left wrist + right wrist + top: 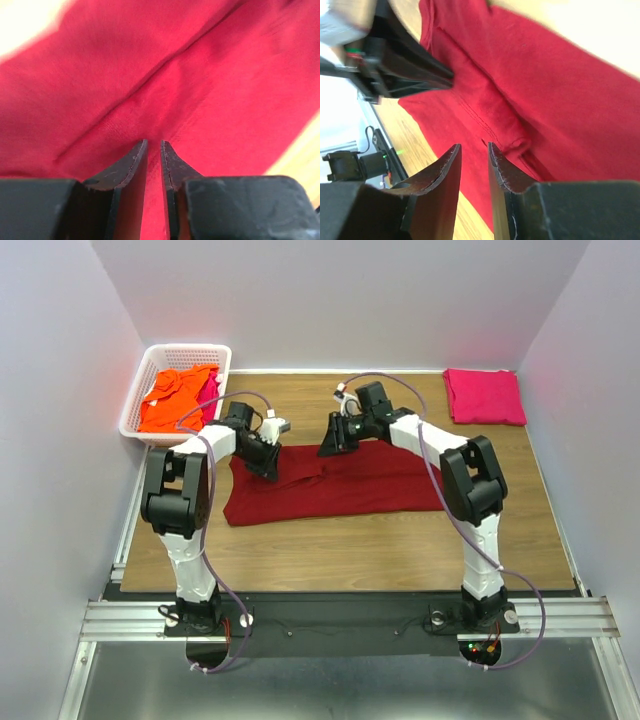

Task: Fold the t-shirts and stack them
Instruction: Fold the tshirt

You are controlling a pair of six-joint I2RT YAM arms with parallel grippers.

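Light wood table [380,540] boxed in by plain white back wall [340,300] and side walls [50,420], even soft light, aluminium rail [350,612] along near edge, grey metal surface [350,680] below

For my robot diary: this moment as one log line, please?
dark red t-shirt: partly folded | left gripper: slightly open, over it | right gripper: same

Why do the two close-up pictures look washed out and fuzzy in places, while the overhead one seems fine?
Top external view: even light, sharp, no glare on the dark red t-shirt. Left wrist view: cloth soft-focused up close, table blown out pale yellow at the corners. Right wrist view: table glares white top right, left gripper blurred upper left.
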